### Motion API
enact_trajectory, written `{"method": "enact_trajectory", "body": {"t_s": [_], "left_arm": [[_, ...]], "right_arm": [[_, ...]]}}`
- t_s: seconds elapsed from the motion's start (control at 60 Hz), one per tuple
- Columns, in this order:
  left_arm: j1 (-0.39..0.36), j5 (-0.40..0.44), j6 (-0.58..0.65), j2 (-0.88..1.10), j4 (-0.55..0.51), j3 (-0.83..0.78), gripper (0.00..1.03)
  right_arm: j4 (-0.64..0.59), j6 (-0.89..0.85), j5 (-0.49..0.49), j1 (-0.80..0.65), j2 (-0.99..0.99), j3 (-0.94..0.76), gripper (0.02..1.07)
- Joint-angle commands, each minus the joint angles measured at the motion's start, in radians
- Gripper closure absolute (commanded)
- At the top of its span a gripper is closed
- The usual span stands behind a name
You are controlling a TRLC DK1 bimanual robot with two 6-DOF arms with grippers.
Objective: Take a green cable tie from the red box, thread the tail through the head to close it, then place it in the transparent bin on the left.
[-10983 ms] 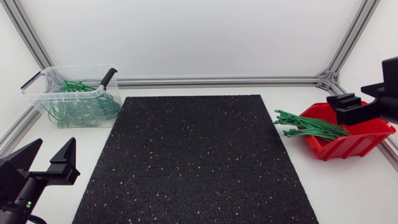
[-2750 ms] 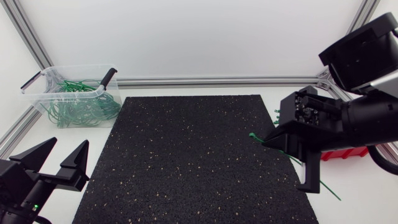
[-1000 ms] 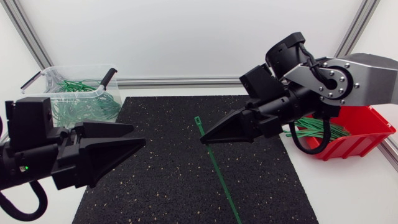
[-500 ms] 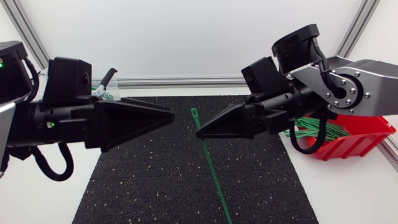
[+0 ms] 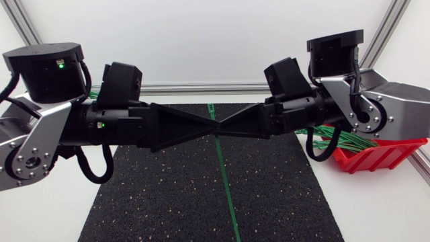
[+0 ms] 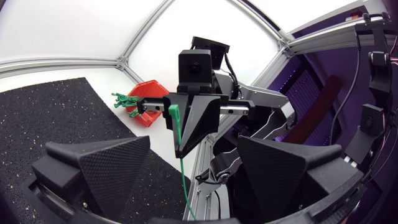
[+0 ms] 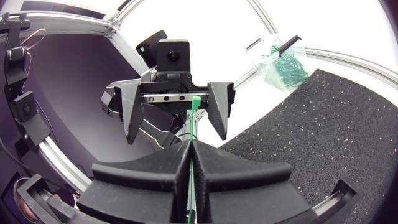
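My right gripper (image 5: 222, 129) is shut on a green cable tie (image 5: 222, 168) above the black mat (image 5: 161, 202). The tie's head (image 5: 210, 105) points to the back and its long tail hangs toward the front. In the right wrist view the tie (image 7: 191, 134) rises from the shut fingers, and its head (image 7: 196, 102) stands between the fingers of my left gripper (image 7: 177, 138), which is open. The left gripper (image 5: 201, 128) meets the right one tip to tip. In the left wrist view its broad fingers (image 6: 99, 168) flank the tie's head (image 6: 173, 112).
The red box (image 5: 376, 158) with several green ties (image 5: 342, 141) stands at the right. The transparent bin (image 7: 280, 62) holding green ties sits at the back left, mostly hidden behind my left arm (image 5: 47, 128) in the head view.
Both arms have closed in toward the middle. The left gripper has moved right until its tip meets the right gripper at the tie. The tie's head has shifted slightly toward the back.
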Motion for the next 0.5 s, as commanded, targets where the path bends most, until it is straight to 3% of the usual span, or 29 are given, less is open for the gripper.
{"method": "enact_trajectory", "body": {"t_s": [0.0, 0.4, 0.483], "left_arm": [[-0.006, 0.01, -0.036, 0.018, 0.02, 0.039, 0.09], [0.026, 0.006, -0.074, 0.018, 0.044, 0.024, 0.56], [0.027, 0.002, -0.077, 0.016, 0.044, 0.024, 0.7]], "right_arm": [[0.021, 0.038, -0.004, -0.009, -0.005, -0.022, 1.01], [0.064, 0.058, 0.009, -0.004, -0.008, -0.042, 1.01], [0.064, 0.058, 0.011, -0.003, -0.015, -0.045, 1.01]]}}
